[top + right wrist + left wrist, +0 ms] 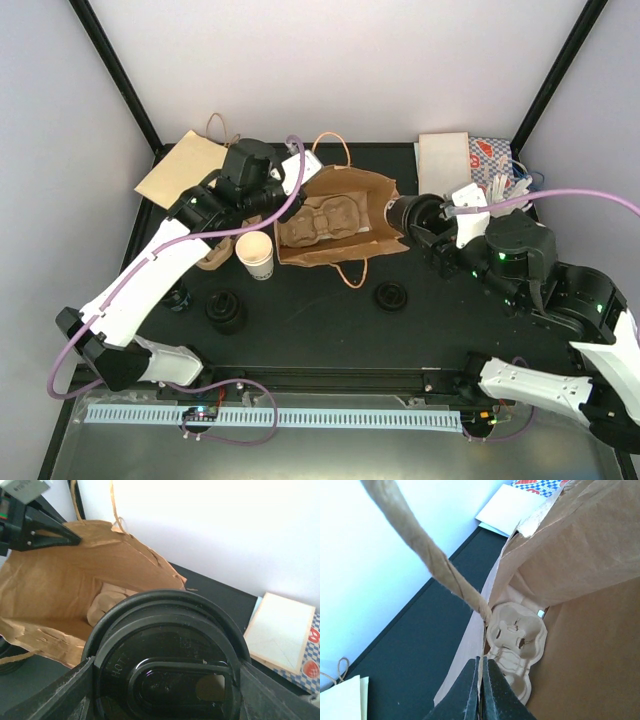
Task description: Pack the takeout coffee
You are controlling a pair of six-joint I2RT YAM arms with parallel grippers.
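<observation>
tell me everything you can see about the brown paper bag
The brown paper bag sits mid-table on the black table. It is creased kraft paper, with its mouth spread wide and its rim torn in places. Two twisted paper loop handles stick out, one on the far side and one on the near side. A moulded cardboard cup carrier lies at its bottom. The left gripper is shut on the rim beside a handle. The right gripper holds a cup with a black lid at the bag's right edge.

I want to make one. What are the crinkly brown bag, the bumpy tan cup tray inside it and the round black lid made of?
The brown bag looks like matte kraft paper: creased, torn edges. The tan cup tray seems moulded pulp, dull, fibrous. The black lid is probably plastic: smooth, raised lettering.
</observation>
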